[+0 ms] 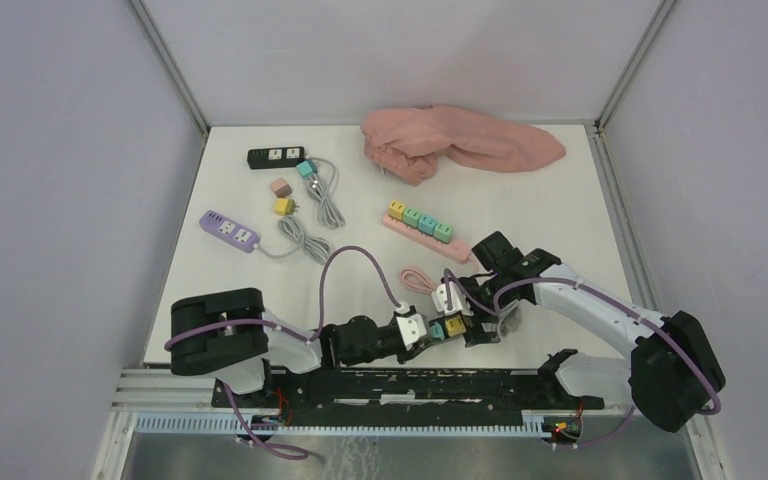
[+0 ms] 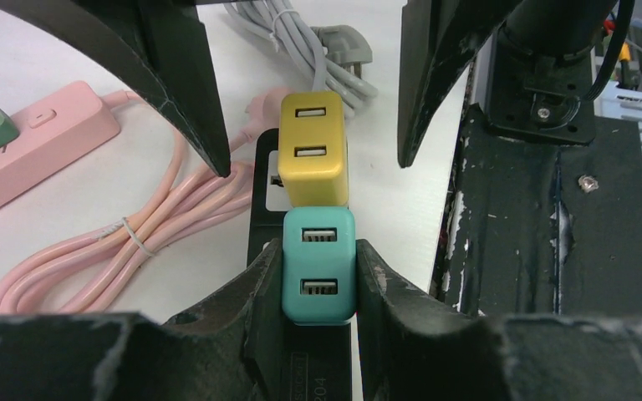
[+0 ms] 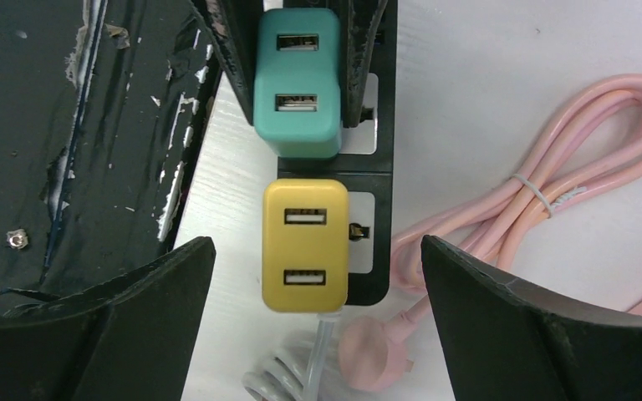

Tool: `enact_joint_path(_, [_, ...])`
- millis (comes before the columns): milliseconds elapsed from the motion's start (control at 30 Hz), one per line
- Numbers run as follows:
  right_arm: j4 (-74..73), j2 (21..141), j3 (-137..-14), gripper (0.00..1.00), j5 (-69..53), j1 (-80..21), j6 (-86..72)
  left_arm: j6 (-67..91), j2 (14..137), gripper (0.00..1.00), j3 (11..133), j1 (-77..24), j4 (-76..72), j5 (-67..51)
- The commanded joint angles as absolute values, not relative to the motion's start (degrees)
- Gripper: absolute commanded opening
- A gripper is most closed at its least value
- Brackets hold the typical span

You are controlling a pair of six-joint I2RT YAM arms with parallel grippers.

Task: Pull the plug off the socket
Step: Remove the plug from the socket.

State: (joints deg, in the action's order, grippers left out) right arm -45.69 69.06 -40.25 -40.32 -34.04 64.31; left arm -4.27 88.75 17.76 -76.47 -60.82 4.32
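Black power strip (image 3: 376, 167) sits bottom centre of the top view, right at the near edge of the white surface (image 1: 560, 210), with both arms converging on it. Two USB plug adapters are seated in it side by side: teal adapter (image 2: 319, 263) and yellow adapter (image 3: 305, 246).

Left fingers (image 2: 389, 288) are clamped on the teal adapter, one pad on each flank and no gap visible in the left wrist view. They grip low on the body near the strip face, probably so the pull runs straight along the pins instead of rocking it.

Right fingers (image 3: 485, 322) are spread fully wide and hold nothing. They straddle the yellow adapter with clear daylight on both sides. Either they're lined up for that plug or about to pin the strip down, can't say which.

Teal adapter looks fully seated, no lift off the strip, so the pull isn't done.

Risk: the strip is light and unanchored, so it'll likely come up with the plug unless it's braced.

Coiled pink cable (image 3: 552, 167) and its pink plug (image 3: 376, 359) lie just beside the strip, clear of the fingers. Grey cable (image 2: 301, 33) runs off the strip's far end.
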Motion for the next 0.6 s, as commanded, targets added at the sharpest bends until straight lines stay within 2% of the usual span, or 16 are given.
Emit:
enact_joint_path(0, [-42.0, 69.3, -40.1, 1.00, -39.4, -34.8, 62.7, -1.5, 85.7, 0.03, 17.4, -76.3, -73.2, 4.5])
enact_joint_path(133, [-41.5, 69.3, -40.0, 0.97, -39.5, -34.9, 62.8, -1.1, 83.6, 0.03, 16.2, -76.2, -74.6, 4.3])
enact_joint_path(367, [-41.0, 69.1, -40.5, 0.84, -40.0, -35.4, 61.6, -0.6, 80.3, 0.03, 15.3, -76.0, -74.9, 2.9])
enact_joint_path(567, [-42.0, 68.7, -41.1, 0.80, -41.9, -35.7, 61.8, -0.1, 79.9, 0.03, 15.1, -75.9, -75.9, 2.6])
